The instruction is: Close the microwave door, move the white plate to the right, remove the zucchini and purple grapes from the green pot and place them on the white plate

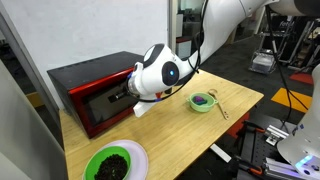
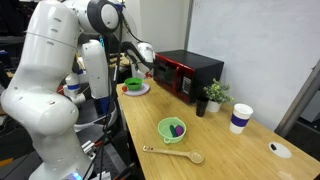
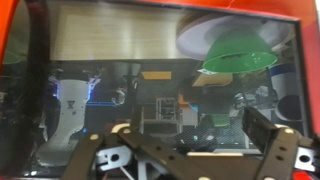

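1. Centrally, in an exterior view: the microwave door (image 1: 100, 100), wide and red-framed, with its long axis level along the front of the red microwave (image 1: 85, 75). It faces out over the wooden table (image 1: 170, 135) and looks shut flush with the body.
2. In that view: the gripper (image 1: 127, 101) is right at the door's front. How far its jaws are spread cannot be told from this angle.
3. The green pot (image 1: 203, 101) stands apart from the microwave, near the table's far edge, with the purple grapes (image 1: 205, 99) inside it. The zucchini lies in the pot beside the grapes. A wooden spoon (image 1: 222, 108) lies just beside the pot.
4. The white plate (image 1: 140, 155) sits at the near table corner, well apart from the pot. It bears a bright green bowl (image 1: 108, 165) of dark contents.
5. In an exterior view: the pot (image 2: 165, 124) is in the foreground and the spoon (image 2: 172, 152) lies in front of it, long axis across the table. The plate (image 2: 143, 91) sits before the microwave, by the robot. A potted plant (image 2: 213, 95) and a paper cup (image 2: 240, 118) stand past the microwave.
6. In the wrist view: the door's dark glass (image 3: 150, 80) fills the frame, with red frame at the left and top. The fingers (image 3: 265, 140) are spread wide and hold nothing.
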### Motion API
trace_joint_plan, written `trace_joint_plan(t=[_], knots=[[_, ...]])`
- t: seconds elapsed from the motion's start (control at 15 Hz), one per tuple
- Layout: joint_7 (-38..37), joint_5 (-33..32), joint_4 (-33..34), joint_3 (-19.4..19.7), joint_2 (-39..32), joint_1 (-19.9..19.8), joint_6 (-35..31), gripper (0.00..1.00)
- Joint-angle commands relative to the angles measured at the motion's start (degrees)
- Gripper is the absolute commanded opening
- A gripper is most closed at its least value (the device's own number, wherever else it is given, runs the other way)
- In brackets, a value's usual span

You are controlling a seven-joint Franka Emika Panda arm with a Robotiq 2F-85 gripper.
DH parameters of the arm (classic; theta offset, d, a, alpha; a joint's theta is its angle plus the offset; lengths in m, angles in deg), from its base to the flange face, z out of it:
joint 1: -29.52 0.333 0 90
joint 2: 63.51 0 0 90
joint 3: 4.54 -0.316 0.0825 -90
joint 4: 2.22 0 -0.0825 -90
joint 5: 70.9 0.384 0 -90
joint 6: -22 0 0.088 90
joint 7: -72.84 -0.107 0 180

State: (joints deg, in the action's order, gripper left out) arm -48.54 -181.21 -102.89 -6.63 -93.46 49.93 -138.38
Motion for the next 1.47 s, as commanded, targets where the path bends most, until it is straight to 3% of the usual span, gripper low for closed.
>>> trace_joint_plan(t=[0.0,0.2,0.4,0.93,1.4], knots=[[-1.80,0.19,-3.42,-1.78,1.16,2.17,0.72,1.00],[-1.08,1.54,-3.32,-2.20,0.91,3.54,1.34,1.00],[1.70,6.59,-2.36,-1.34,0.58,2.30,-0.34,1.00],[20.10,31.01,-2.93,-2.72,0.88,-4.65,-7.06,1.00],[32.42,46.17,-3.27,-7.39,3.44,-6.75,-5.34,1.00]])
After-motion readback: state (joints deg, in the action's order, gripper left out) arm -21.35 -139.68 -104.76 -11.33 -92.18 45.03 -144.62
